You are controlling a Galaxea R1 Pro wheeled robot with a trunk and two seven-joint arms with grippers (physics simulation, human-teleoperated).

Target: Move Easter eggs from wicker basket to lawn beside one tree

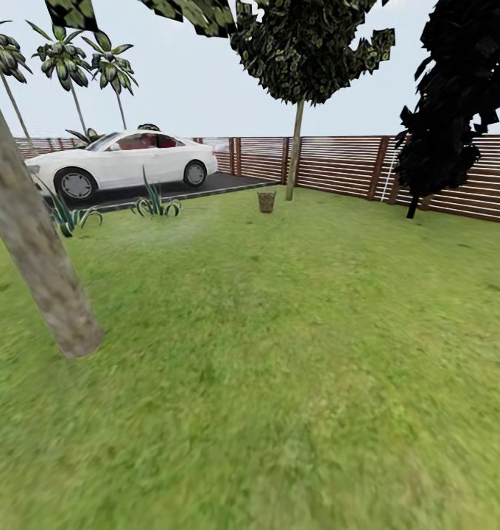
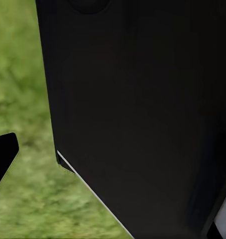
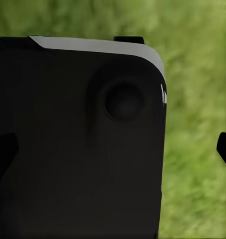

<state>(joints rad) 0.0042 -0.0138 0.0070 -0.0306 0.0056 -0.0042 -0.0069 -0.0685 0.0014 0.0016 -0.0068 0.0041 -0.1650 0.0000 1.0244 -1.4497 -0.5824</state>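
Robot's out on the lawn (image 1: 279, 353) in transit, wicker basket (image 1: 266, 201) sits far off across the grass, just in front of the thin-trunked tree (image 1: 296, 147) by the slatted fence (image 1: 338, 165) and close to the edge of the dark driveway (image 1: 168, 193) where the white car (image 1: 124, 162) is parked; eggs too small to make out from here, presumably inside the basket. Step in hand looks like the approach drive: best to head straight over open grass toward the basket, keep clear of the thick leaning trunk (image 1: 36, 258) near on the left, stay off the spiky plants (image 1: 155, 202) and the kerb, and stop square with the basket within arm reach, not over it. That tree right behind the basket seems the handiest drop spot, short carry. Tools: left wrist view has a dark fingertip (image 2: 3, 157) at the edge against grass, right wrist view another (image 3: 225, 149), both mostly blocked by black robot body, nothing seen held or touched; how far apart either tool stands, cannot tell
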